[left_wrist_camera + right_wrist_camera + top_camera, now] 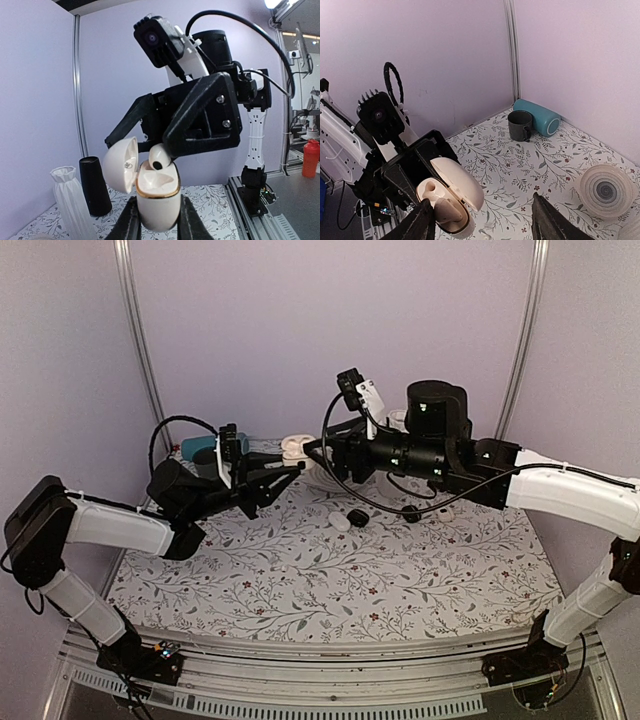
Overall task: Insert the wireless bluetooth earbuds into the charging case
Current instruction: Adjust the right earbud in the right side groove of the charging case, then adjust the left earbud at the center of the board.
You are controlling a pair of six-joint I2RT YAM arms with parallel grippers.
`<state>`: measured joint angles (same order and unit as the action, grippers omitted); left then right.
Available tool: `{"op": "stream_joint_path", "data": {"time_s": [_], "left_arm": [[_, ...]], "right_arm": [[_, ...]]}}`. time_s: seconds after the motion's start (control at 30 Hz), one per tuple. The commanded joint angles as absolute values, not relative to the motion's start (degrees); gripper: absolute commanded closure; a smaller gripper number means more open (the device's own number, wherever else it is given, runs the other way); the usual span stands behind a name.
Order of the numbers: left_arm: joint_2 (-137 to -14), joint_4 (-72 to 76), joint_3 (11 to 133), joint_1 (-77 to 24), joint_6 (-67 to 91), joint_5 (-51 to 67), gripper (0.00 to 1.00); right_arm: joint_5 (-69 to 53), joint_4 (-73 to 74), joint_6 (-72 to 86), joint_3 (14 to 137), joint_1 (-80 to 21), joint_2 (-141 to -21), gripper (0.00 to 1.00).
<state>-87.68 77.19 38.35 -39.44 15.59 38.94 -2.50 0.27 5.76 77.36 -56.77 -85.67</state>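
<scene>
Floral table (330, 575), dark mug (520, 125) beside teal tumbler (538, 116)

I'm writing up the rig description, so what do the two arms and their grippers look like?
Both the left arm and right arm have smooth white link covers between black joint housings. Each carries a black cable looping to the wrist. The left gripper and right gripper are matte black, with angular bodies, tapered fingers and a black camera on a white bracket.

**Case bottom visible**

In the left wrist view the case (157, 197) ended just above the lower edge between the left fingers (128, 223). The lower part of the earbud (159, 159) was hidden inside the case. Left of the case, the vase (70, 200) was cropped.
</scene>
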Motion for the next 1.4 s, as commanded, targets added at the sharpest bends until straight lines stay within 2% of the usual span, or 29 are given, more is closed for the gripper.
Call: {"op": "stream_joint_path", "data": {"time_s": [0.0,0.57,0.83,1.13,1.37], "left_arm": [[-86.0,76.4,38.2,-40.4,12.0,39.5,1.00],[-85.3,76.0,37.3,-40.4,11.5,36.5,1.00],[-81.8,73.9,33.1,-39.3,8.6,24.3,1.00],[-75.5,70.7,26.2,-37.1,6.8,10.6,1.00],[-71.5,65.6,24.4,-35.3,6.3,1.8,1.00]], "right_arm": [[-1.1,2.5,10.1,79.5,-54.7,-85.1,0.34],[-5.6,1.2,12.5,77.6,-52.6,-82.9,0.34],[-2.8,1.1,13.2,74.2,-51.9,-83.1,0.34],[-2.0,5.8,15.3,74.5,-51.9,-93.0,0.35],[-7.2,10.1,20.3,79.4,-52.8,-103.7,0.42]]}}
